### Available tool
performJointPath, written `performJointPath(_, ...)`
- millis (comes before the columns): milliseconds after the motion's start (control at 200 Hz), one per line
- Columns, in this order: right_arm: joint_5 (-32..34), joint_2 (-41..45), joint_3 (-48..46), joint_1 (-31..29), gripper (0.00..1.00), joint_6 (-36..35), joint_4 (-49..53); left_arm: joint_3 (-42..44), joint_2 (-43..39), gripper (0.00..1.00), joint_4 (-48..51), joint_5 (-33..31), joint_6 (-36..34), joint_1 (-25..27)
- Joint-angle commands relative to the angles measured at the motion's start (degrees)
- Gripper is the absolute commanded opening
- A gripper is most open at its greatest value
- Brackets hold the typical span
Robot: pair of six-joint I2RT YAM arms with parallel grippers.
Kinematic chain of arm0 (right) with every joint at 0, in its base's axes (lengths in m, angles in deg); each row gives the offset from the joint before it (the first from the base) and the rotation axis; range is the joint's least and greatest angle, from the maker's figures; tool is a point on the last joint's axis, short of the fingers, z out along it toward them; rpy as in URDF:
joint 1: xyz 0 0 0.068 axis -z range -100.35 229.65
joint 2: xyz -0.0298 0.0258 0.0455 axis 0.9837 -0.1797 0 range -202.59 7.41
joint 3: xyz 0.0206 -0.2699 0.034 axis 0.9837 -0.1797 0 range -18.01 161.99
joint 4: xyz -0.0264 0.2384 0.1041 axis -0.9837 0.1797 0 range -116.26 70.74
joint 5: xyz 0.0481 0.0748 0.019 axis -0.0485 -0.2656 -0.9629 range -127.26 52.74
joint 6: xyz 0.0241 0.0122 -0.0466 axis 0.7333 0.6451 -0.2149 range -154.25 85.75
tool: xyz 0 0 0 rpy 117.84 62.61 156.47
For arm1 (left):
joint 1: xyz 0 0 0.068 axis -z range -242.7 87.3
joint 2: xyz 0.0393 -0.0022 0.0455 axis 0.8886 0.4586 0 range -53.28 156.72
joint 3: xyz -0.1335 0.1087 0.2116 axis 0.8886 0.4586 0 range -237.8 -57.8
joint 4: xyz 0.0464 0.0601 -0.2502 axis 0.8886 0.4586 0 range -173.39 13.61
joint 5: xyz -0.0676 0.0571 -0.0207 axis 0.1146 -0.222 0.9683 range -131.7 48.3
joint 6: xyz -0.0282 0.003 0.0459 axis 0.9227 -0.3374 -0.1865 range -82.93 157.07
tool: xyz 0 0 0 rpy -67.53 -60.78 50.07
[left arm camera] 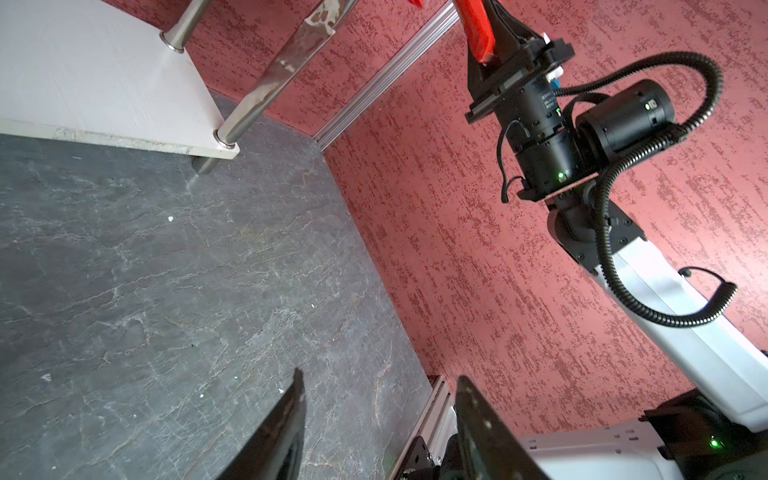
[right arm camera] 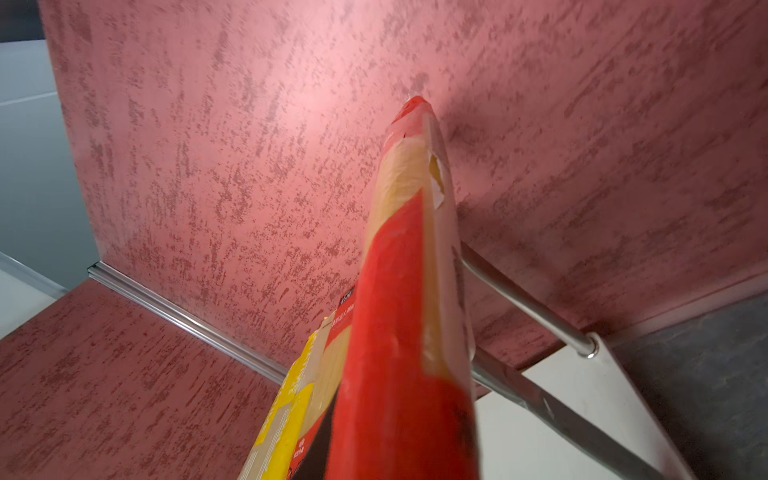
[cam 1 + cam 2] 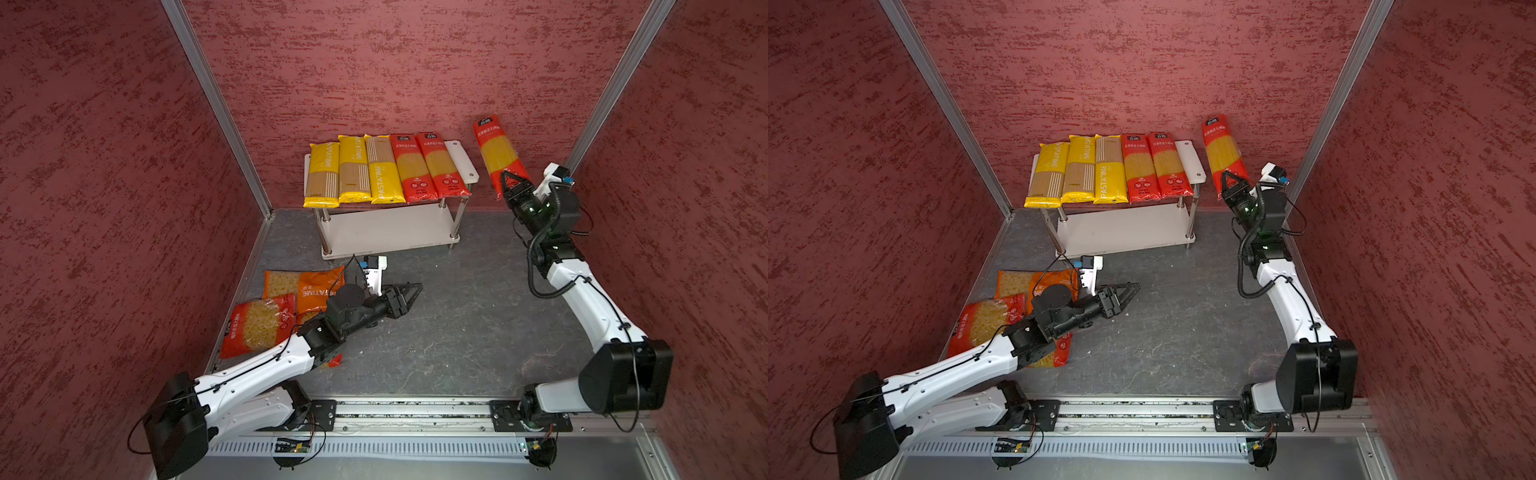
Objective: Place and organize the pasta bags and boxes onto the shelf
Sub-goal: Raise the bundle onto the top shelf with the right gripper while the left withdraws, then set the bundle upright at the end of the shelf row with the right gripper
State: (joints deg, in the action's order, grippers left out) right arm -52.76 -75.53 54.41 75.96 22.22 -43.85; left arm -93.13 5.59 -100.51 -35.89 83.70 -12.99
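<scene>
Grey marbled tabletop [image 3: 457, 332], white two-tier shelf [image 3: 386, 232] at its back, three yellow spaghetti packs [image 3: 354, 170] and two red spaghetti bags [image 3: 413, 170] side by side on top board [image 3: 461, 160], short-pasta bags [image 3: 286, 286] lying left.

Free: bare end strip of the white top board [image 3: 459, 158], just left of my right gripper [image 3: 512, 178]. Blocked: the rest, under five long yellow and red spaghetti packs [image 3: 388, 174]. Free: dark stone floor [image 3: 457, 324] ahead of my left gripper [image 3: 419, 286].
</scene>
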Motion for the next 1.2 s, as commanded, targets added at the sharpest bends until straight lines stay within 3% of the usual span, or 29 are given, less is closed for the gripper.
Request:
performJointPath(0, -5.64, -1.22, 4.75, -0.85, 0.00, 5.78, -10.09, 1.66, 0.19, 0.57, -1.31, -1.46, 0.62, 0.77)
performJointPath(240, -7.38, -9.26, 7.05, -3.11, 0.00, 12.60, -15.17, 0.66, 1.41, 0.57, 0.02, -1.57, -0.55, 0.76)
performJointPath(616, 6.40, -8.50, 5.88, -8.66, 0.00, 12.90, -12.95, 0.36, 3.54, 0.57, -1.12, -1.30, -0.20, 1.53)
performJointPath(842, 5.75, -11.53, 7.65, -9.41, 0.01, 16.26, -13.24, 0.15, 3.72, 0.57, -0.93, -1.31, -0.33, 1.71)
performJointPath(1052, 5.07, -11.61, 6.31, -9.46, 0.10, 15.18, -13.35, 0.56, 3.00, 0.57, -0.37, -1.41, -0.32, 1.79)
performJointPath(1197, 2.58, -12.65, 10.33, -9.45, 0.17, 12.71, -11.72, 0.61, 3.85, 0.57, -1.01, -1.28, -0.38, 1.85)
